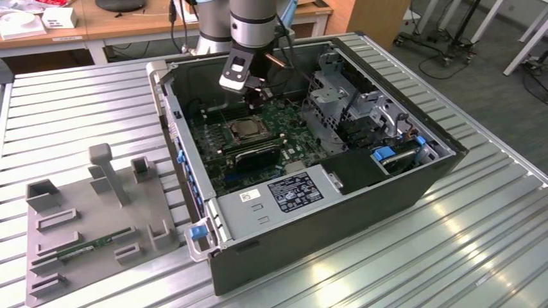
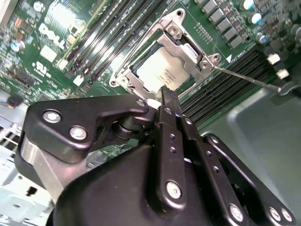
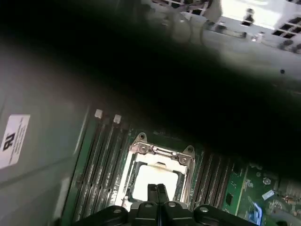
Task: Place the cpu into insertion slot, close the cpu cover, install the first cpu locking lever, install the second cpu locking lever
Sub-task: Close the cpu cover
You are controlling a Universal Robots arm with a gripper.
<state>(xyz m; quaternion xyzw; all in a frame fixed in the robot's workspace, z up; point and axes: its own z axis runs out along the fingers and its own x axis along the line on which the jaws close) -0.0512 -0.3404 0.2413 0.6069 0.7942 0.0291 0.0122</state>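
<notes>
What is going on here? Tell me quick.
A robot arm is working inside an open computer case. Its gripper, shut and empty, hangs just above the cpu, which already lies seated with the cover down around it. A thin lever sticks out beside the cover, apparently not latched yet.

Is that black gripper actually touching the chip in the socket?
Cannot tell. In the second wrist view the gripper, fingers shut, overlaps the edge of the cpu; its own tips hide any contact or gap.
</notes>
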